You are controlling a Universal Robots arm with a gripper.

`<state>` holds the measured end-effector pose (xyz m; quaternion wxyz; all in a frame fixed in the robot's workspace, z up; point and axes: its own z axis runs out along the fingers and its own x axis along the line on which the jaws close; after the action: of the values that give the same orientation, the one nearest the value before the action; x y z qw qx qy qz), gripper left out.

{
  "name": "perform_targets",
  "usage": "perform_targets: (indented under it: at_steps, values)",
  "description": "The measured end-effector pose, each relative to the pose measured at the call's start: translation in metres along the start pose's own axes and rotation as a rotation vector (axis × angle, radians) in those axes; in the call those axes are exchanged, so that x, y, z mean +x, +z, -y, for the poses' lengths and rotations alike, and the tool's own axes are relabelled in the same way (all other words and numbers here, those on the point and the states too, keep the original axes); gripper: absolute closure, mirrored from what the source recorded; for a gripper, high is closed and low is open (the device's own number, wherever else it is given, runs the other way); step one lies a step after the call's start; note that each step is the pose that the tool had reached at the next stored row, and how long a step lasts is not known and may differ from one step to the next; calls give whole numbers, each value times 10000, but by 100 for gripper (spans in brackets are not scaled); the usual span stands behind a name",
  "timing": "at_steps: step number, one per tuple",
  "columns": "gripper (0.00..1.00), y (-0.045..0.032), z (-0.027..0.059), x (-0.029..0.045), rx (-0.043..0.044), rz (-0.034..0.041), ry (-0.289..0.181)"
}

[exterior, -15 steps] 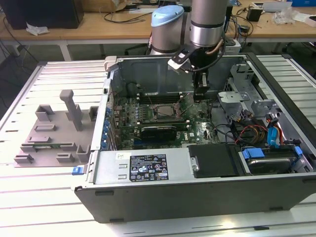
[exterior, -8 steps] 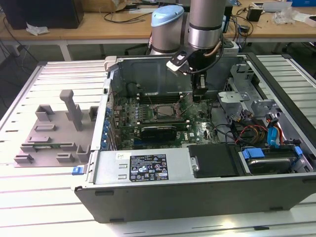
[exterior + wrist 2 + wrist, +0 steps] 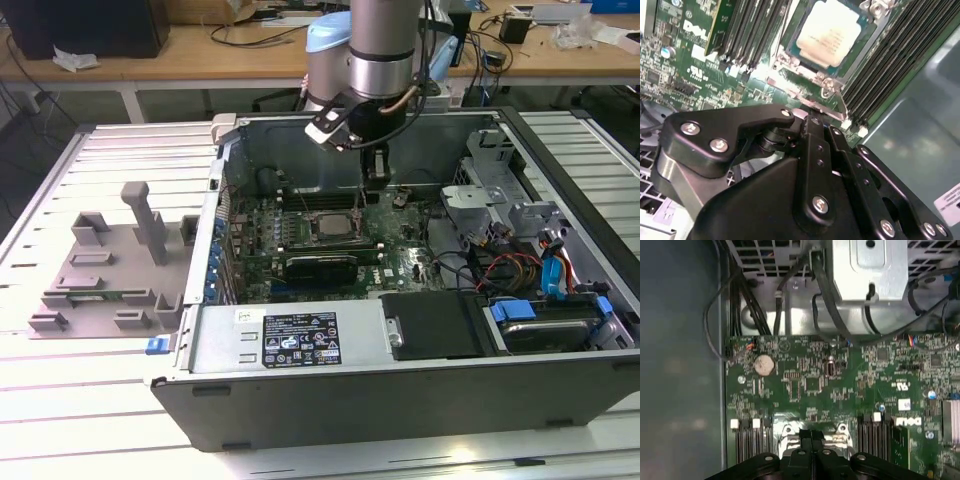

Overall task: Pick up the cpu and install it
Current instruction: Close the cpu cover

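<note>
Tool (image 3: 812,119) pinched fully closed, nothing held, tips right beside the socket lever (image 3: 827,91). Cpu (image 3: 826,35) lies just past the tips, flat in its socket (image 3: 806,74). Judged: placing done, latching in hand, which calls for careful alignment on the lever.

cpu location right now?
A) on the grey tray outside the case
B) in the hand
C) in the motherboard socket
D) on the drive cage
C: in the second wrist view the cpu lies flat, silver top up, inside the socket between the memory slots, with the hand just beside the socket's edge.
</note>
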<state>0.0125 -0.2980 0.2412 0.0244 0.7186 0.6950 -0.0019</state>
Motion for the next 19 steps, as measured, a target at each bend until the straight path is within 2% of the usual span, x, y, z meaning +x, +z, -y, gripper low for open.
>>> perform_targets:
  at_steps: [5, 8, 10, 14, 19]
  values:
    - [89, 2, 12, 0, 1, 1, -1]
    - [89, 3, 108, -3, -1, 0, -1]
    - [89, 11, 210, -6, -1, 0, -1]
    - [89, 50, 291, -13, -1, 0, 1]
    - [89, 89, 378, -88, -1, 0, 0]
